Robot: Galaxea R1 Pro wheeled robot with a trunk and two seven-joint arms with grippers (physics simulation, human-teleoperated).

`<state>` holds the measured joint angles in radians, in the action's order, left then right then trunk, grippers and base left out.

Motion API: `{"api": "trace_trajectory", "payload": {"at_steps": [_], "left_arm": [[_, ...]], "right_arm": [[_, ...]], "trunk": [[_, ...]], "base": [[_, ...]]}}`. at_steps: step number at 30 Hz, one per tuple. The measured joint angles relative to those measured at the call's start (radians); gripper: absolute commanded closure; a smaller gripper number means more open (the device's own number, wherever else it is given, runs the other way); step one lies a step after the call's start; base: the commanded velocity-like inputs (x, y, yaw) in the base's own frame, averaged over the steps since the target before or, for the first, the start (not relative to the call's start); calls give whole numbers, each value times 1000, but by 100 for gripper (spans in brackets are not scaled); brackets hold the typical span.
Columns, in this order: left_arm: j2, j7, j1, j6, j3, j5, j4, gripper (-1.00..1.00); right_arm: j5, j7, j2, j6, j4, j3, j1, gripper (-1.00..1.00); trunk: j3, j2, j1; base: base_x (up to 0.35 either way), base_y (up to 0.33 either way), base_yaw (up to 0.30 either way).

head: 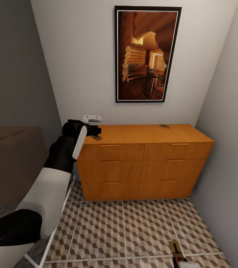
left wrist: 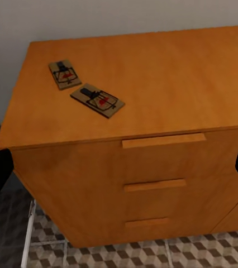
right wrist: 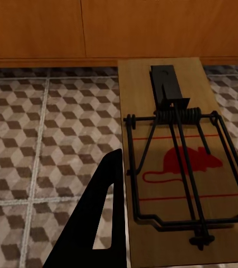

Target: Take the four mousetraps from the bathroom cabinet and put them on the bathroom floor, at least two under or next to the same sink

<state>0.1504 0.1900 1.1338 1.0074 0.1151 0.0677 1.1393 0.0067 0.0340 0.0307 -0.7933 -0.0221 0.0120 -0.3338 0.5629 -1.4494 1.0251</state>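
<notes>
While the right jaws (right wrist: 177, 184) hold a mousetrap (right wrist: 177, 162) between them, up in the air above the bathroom floor (right wrist: 46, 145) in front of the cabinet (head: 145, 160), the left arm reaches toward the cabinet's left end. Its wrist view shows two mousetraps (left wrist: 97, 100) (left wrist: 64, 73) lying near 10 o'clock on the cabinet top, apart from each other. Its jaws look spread, with dark fingers at both edges of that view. A fourth mousetrap (head: 164, 126) lies near the back of the top. To grasp well, I judge the left jaws should come down squarely over the nearer board's long edges, clear of the wire.
</notes>
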Motion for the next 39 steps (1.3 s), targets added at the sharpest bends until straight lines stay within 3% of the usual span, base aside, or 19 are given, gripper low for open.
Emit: {"api": "trace_trajectory", "payload": {"at_steps": [23,39], "left_arm": [[0,-1,-15,0,3,0,-26,-100],[0,-2,-15,0,4,1,-26,-100]], "right_arm": [[0,0,-1,2,0,0,0,100],[0,1,-2,2,1,0,0,100]], "trunk": [[25,0,0],[27,0,0]], "base": [[0,0,0],[63,0,0]]}}
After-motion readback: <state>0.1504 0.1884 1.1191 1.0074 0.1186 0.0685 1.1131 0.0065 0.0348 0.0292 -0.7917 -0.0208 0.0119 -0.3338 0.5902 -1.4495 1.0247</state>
